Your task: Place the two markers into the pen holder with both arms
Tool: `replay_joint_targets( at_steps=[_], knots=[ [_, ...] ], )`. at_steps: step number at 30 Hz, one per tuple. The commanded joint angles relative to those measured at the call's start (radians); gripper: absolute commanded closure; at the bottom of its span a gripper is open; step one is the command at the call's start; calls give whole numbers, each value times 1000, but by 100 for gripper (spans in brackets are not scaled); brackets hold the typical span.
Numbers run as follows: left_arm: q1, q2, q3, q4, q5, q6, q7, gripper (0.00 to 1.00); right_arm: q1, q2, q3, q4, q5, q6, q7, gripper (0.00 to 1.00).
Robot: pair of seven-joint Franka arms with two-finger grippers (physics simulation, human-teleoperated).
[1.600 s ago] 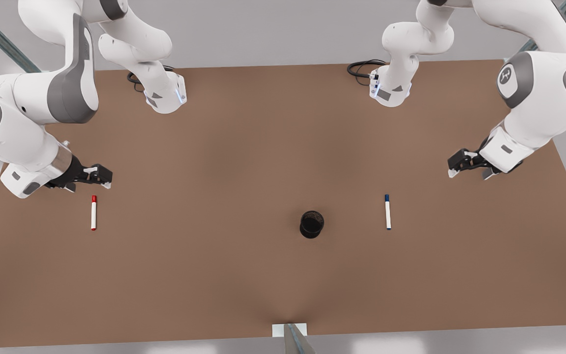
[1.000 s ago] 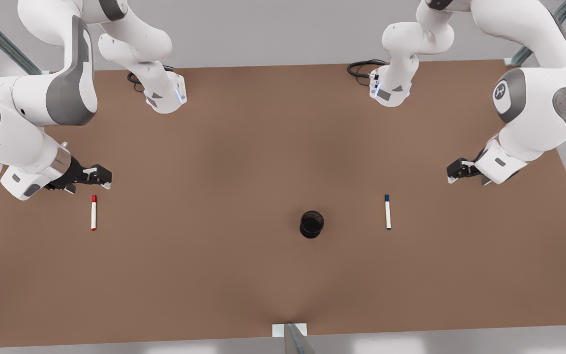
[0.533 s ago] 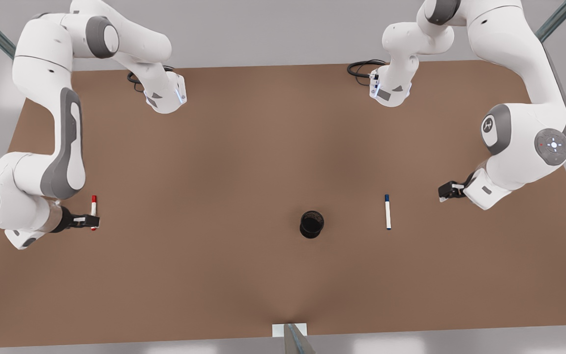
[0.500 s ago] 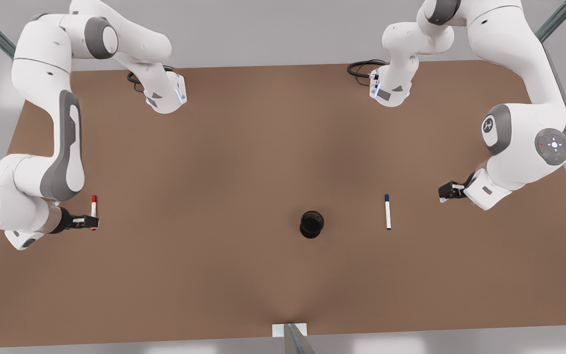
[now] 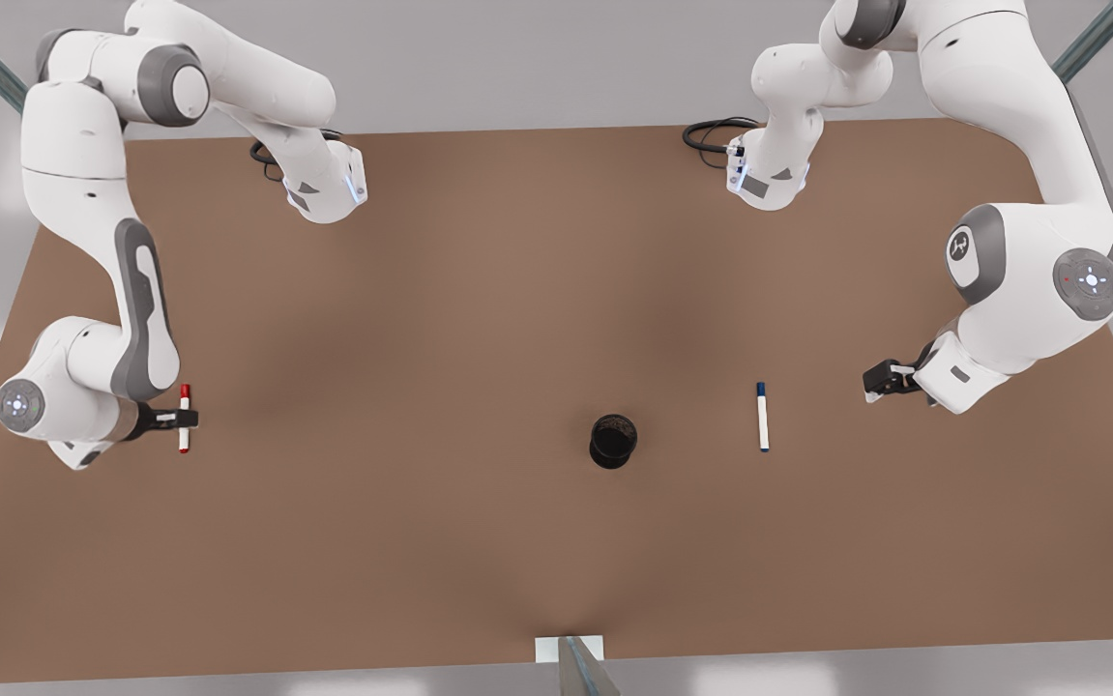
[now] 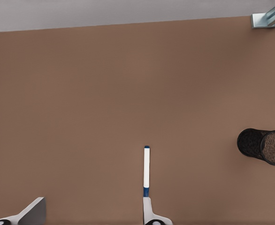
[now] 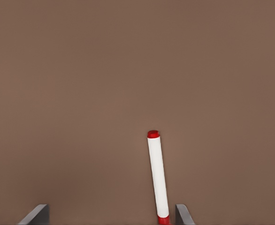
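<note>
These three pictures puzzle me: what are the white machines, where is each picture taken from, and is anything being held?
They are two robot arms bolted to a brown table. The wide picture looks down from above; the other two come from cameras on the wrists. The right gripper, on the front view's left, is open, with its fingers either side of the red marker, which lies flat. The left gripper is open, short of the blue marker. The pen holder stands between the markers. Nothing is held yet.
</note>
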Motion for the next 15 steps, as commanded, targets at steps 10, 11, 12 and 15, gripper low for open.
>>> replay_joint_targets(
  at_steps=[10, 11, 12, 15],
  knots=[
    [6, -4, 0, 1, 2, -16, 3, 0, -31, 110, 0, -11, -3, 214, -242, 7],
    [5, -1, 0, 1, 1, -14, 2, 0, -33, 116, 0, -13, -5, 222, -242, 13],
    [3, -1, 0, 1, 1, -11, 0, 0, -36, 131, -1, -11, -5, 230, -243, 16],
    [-9, 0, -3, 1, 1, -11, -1, 0, -39, 133, -1, -13, -5, 227, -243, 22]
  ],
)
